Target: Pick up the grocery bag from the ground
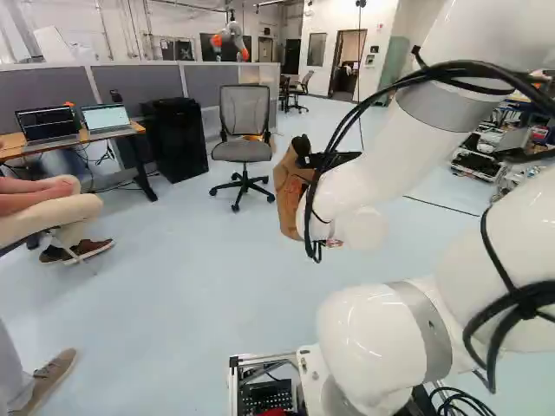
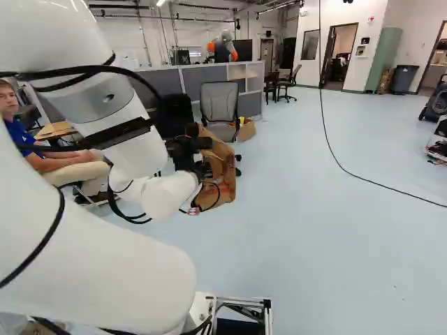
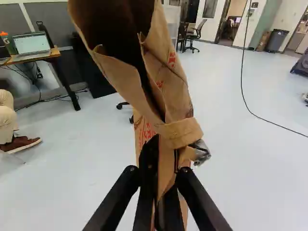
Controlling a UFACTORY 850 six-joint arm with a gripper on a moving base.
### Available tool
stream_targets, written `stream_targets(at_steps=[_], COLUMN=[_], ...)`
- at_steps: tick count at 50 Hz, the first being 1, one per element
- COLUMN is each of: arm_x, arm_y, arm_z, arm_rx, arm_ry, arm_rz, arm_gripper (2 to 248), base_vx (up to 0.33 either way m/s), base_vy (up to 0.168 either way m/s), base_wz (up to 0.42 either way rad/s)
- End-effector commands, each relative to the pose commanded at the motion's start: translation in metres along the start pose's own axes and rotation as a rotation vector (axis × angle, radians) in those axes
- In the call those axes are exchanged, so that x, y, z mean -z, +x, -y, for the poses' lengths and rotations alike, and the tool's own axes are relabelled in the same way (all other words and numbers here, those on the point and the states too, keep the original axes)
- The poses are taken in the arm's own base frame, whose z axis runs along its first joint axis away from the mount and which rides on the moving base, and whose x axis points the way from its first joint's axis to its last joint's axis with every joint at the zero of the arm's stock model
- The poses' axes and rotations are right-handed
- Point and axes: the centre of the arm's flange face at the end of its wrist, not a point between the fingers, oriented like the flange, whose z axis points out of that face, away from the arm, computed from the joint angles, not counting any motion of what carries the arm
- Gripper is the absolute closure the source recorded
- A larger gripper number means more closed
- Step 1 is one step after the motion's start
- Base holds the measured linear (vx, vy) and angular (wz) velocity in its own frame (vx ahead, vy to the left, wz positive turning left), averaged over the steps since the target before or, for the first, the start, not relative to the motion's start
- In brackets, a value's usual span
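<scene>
The arm (image 1: 373,169) reached toward twelve o'clock. The chair (image 1: 241,152) stood at eleven in the left base view. The bag (image 2: 222,171) was ahead at twelve, its paper pinched between both fingers of the gripper (image 2: 202,155).

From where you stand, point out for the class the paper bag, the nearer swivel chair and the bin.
Paper bag (image 2: 223,166), right base view: its side.
Swivel chair (image 1: 245,108), left base view: its backrest.
Bin (image 2: 403,80), right base view: its front.
</scene>
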Motion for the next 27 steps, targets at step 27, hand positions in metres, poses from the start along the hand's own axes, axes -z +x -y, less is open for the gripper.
stream_targets(at_steps=[27], arm_x=[0.0030], arm_y=[-0.0018], arm_z=[-0.0002], arm_rx=[0.000], arm_ry=[0.000], arm_rz=[-0.007], arm_gripper=[231], base_vx=[0.000], base_vy=[0.000], base_wz=[0.000])
